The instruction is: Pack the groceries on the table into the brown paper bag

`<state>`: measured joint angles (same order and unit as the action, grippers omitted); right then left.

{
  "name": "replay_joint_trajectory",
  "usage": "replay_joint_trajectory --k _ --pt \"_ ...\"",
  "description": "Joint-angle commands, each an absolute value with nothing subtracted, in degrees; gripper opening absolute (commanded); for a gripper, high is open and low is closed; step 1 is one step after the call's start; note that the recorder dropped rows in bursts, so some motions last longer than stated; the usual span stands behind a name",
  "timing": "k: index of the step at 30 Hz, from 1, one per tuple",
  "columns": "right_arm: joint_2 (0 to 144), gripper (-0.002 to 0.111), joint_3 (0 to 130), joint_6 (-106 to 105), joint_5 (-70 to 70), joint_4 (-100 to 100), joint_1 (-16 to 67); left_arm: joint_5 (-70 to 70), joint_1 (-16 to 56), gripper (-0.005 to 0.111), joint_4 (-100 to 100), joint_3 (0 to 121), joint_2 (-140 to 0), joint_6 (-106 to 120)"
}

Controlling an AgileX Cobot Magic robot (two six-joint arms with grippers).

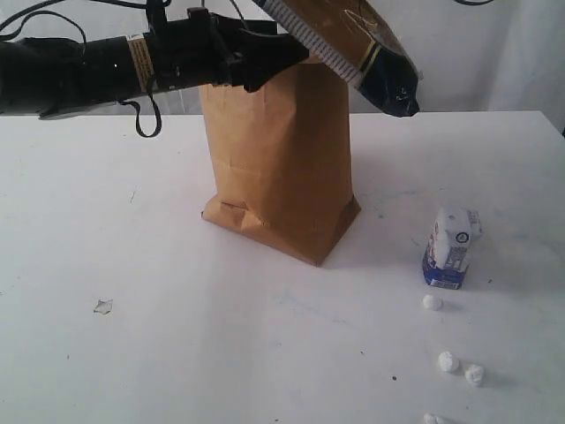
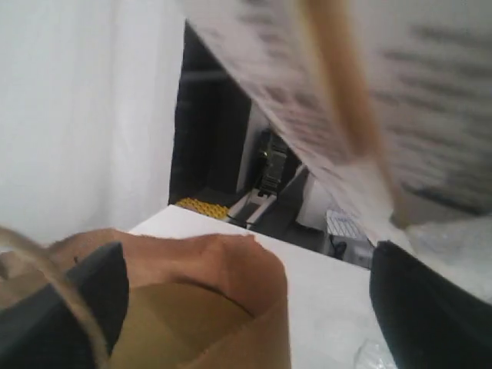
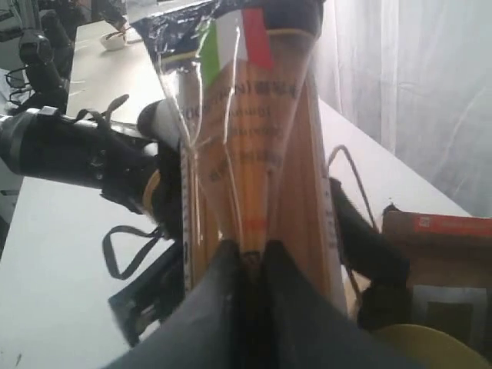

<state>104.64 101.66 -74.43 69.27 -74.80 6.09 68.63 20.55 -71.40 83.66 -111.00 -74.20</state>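
Observation:
The brown paper bag (image 1: pixel 281 159) stands upright at the middle of the table (image 1: pixel 221 336). My left gripper (image 1: pixel 265 55) is at its top rim, open, and its dark fingers (image 2: pixel 69 307) stand wide on either side of the bag's mouth (image 2: pixel 215 277). The long spaghetti pack (image 1: pixel 353 44) hangs tilted above the bag. My right gripper (image 3: pixel 250 269) is shut on the spaghetti pack (image 3: pixel 246 138); this gripper is out of the exterior view. A white-blue carton (image 1: pixel 452 247) stands on the table to the right, with small white lumps (image 1: pixel 448 360) in front of it.
A small clear scrap (image 1: pixel 103 306) lies on the table at the front left. In the right wrist view a red-striped box (image 3: pixel 446 223) and a yellow lid (image 3: pixel 415 346) show beside a loop of cable (image 3: pixel 354 177). The left arm (image 1: pixel 79 66) reaches in from the left.

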Motion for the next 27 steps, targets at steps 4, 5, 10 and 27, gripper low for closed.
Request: replay_joint_trajectory --k 4,5,10,27 --pt "103.4 0.0 102.7 -74.8 67.1 -79.4 5.9 70.0 20.7 0.086 -81.3 84.1 -108.8 -78.8" --pt "103.4 0.0 102.7 -74.8 67.3 -79.4 5.9 70.0 20.7 0.086 -81.9 84.1 -108.5 -78.9" --pt "103.5 0.0 102.7 -74.7 68.6 -77.5 5.9 70.0 20.7 0.086 -82.8 84.1 -106.4 -79.3" --pt "103.5 0.0 102.7 -73.2 69.1 -77.4 5.9 70.0 19.8 0.086 -99.9 82.6 -105.4 -94.7"
